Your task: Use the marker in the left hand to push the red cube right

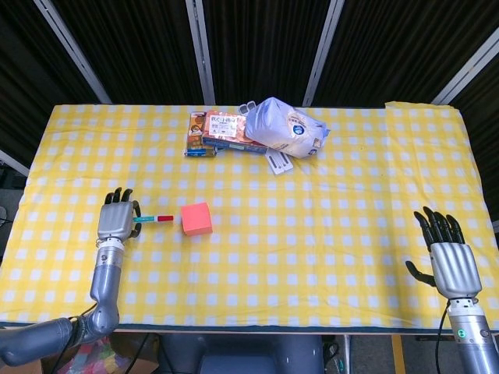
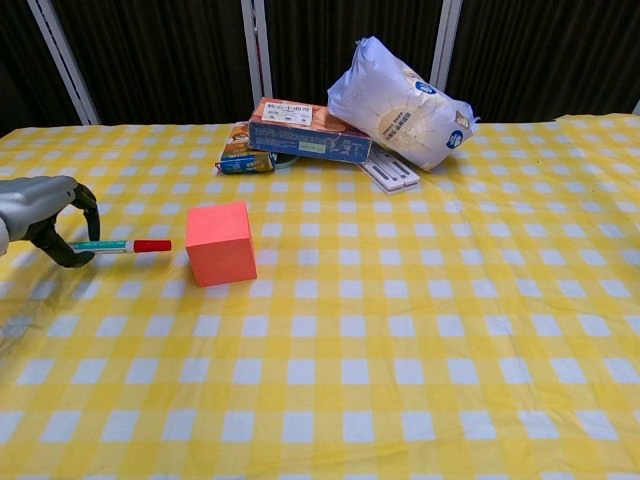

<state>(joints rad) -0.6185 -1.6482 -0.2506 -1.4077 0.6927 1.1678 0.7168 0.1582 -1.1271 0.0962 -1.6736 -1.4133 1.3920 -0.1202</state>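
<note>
The red cube (image 1: 196,218) (image 2: 221,243) stands on the yellow checked cloth, left of centre. My left hand (image 1: 116,223) (image 2: 42,214) is to its left and pinches a green marker with a red cap (image 1: 153,219) (image 2: 122,245). The marker lies nearly level, cap pointing right at the cube. A small gap shows between the cap and the cube's left face. My right hand (image 1: 447,254) hovers open at the near right of the table, far from the cube, and holds nothing.
At the back of the table lie stacked snack boxes (image 1: 219,132) (image 2: 300,132), a white-blue bag (image 1: 287,128) (image 2: 398,101) leaning on them, and a white remote-like item (image 1: 279,162) (image 2: 390,172). Checked cloth stretches right of the cube.
</note>
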